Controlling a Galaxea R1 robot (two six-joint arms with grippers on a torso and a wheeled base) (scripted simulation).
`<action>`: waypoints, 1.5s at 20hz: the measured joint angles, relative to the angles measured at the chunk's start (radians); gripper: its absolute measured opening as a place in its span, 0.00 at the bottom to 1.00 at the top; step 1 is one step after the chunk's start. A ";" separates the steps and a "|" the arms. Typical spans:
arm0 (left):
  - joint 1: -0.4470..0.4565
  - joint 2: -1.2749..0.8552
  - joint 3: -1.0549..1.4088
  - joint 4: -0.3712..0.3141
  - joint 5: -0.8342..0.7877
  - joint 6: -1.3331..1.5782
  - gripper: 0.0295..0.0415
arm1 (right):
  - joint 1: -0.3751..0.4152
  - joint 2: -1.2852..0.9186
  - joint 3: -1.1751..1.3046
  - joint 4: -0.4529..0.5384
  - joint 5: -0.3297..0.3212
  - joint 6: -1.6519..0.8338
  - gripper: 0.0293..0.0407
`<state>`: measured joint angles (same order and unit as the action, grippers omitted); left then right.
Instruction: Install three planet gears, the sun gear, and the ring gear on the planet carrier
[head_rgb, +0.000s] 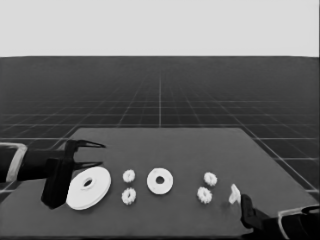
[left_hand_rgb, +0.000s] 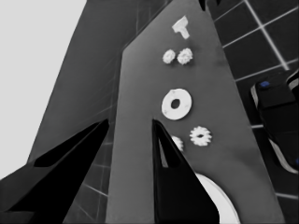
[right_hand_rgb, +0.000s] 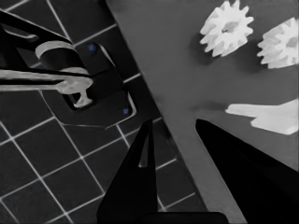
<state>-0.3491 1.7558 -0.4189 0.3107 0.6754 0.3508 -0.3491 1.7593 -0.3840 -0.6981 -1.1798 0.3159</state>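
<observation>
White toothed planet gears lie untouched either side of the smaller round white planet carrier on the dark desk; both open-fingered, empty grippers, left and right, wait, so a first gear pick looks next.

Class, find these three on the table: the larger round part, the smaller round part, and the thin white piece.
Larger round part (head_rgb: 90, 188): head view, on its flat face beside the hole.
Smaller round part (head_rgb: 165, 186): head view, on its white rim.
Thin white piece (head_rgb: 233, 194): head view, on its middle.

both end effectors open, idle
</observation>
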 joint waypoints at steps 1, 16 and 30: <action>0.071 -0.003 0.071 -0.073 0.049 -0.003 0.00 | -0.054 0.014 0.053 0.076 0.023 -0.003 0.00; 0.466 0.911 -1.105 -0.037 0.773 -1.499 0.75 | -0.006 0.000 -0.003 0.000 0.000 0.000 0.81; 0.530 0.939 -1.183 0.010 0.730 -1.464 0.14 | -0.006 0.000 -0.003 0.000 0.000 0.000 0.81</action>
<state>0.1808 2.6950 -1.6023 0.3205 1.4054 -1.1136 -0.3547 1.7592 -0.3868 -0.6977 -1.1801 0.3159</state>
